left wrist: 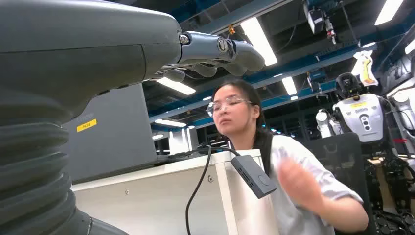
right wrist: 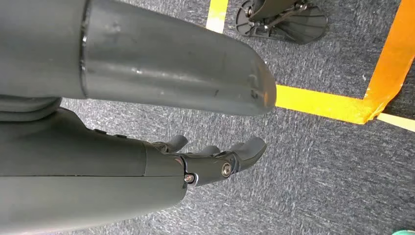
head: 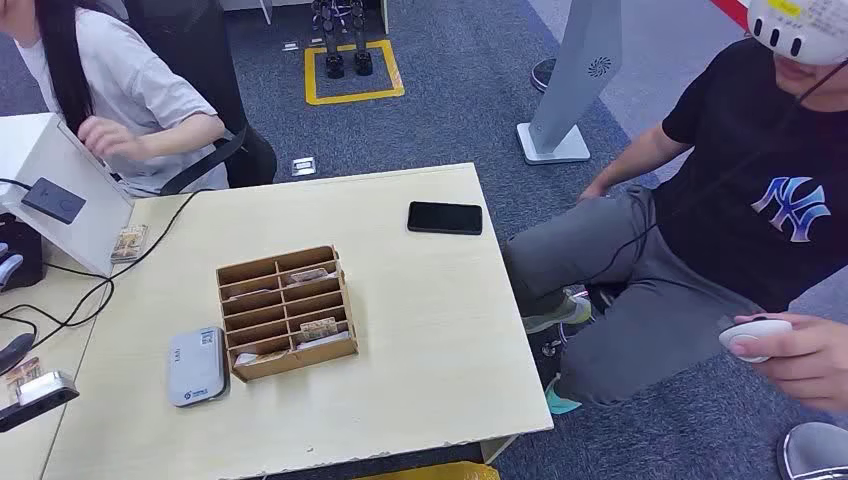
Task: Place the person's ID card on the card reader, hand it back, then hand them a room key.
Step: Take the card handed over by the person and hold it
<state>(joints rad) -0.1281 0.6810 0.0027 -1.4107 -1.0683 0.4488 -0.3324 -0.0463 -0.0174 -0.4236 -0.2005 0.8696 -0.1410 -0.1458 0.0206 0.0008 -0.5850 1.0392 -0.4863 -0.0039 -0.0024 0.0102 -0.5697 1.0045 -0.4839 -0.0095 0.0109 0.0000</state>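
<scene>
A grey-white flat card reader (head: pixel 195 366) lies on the table's near left. Beside it stands a wooden compartment box (head: pixel 287 311) with a few cards (head: pixel 318 328) in its slots. A small printed card (head: pixel 128 242) lies by the white stand at the left. The person in a white shirt (head: pixel 130 80) sits at the far left, one hand (head: pixel 108 139) raised and holding no card that I can make out. My left hand (left wrist: pixel 215 51) is lifted near the white stand, fingers loosely out, holding nothing. My right hand (right wrist: pixel 215 159) hangs over the carpet, also holding nothing.
A black phone (head: pixel 445 217) lies at the table's far right. The white stand (head: pixel 60 190) carries a black box (left wrist: pixel 254 176) with a cable. A second person in black (head: pixel 740 220) sits to the right, holding a white controller (head: pixel 752 337). Yellow floor tape (right wrist: pixel 337 105) runs below my right hand.
</scene>
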